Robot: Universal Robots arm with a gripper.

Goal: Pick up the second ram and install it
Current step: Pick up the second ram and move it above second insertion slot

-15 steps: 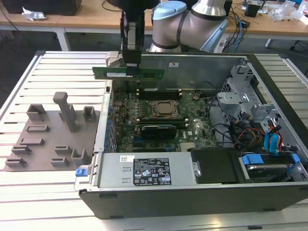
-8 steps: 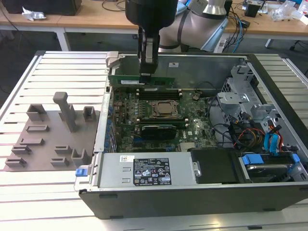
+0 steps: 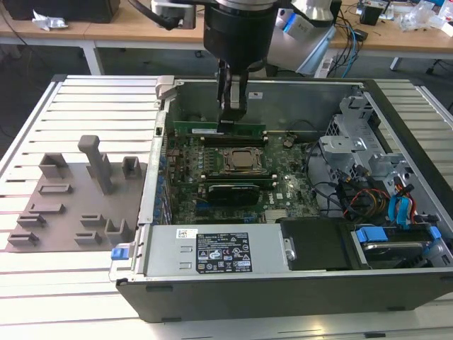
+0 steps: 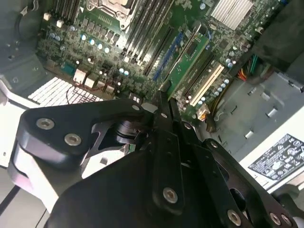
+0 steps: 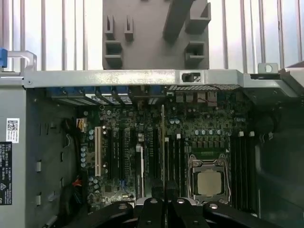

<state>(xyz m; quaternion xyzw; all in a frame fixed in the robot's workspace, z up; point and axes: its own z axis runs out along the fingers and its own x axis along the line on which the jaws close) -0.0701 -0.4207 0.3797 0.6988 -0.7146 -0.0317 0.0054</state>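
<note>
Right now the tool [image 3: 231, 113] sits inside the open PC case [image 3: 396, 290], above the near side of the CPU socket [image 3: 244, 161] as the exterior view looks at it, w/ its fingers closed on the second ram [image 3: 226, 129]. That green strip lies directly under the fingertips, touching them, standing on edge. Its long axis runs along the CPU socket's near side, parallel to the black slot rails [image 3: 233, 139] between stick and socket; whether its lower edge is already in a slot can't be told. In the second wrist view the stick [image 4: 190, 59] stretches away from the fingertips across the motherboard [image 4: 95, 47], lined up w/ the rails next to it. In the first wrist view it's seen edge-on as a thin line [image 5: 163, 142] just beside the CPU socket [image 5: 209, 180].

Counts: 1 arm, 1 tool, 1 stick gripped. 1 more green stick [image 3: 230, 185] looks seated on the CPU socket's near side. 1 CPU socket, 1 case. 1 grey fixture plate [image 3: 71, 205] w/ several blocks rests on the table [image 3: 92, 106], well apart from the CPU socket, toward the exterior view's left.
</note>
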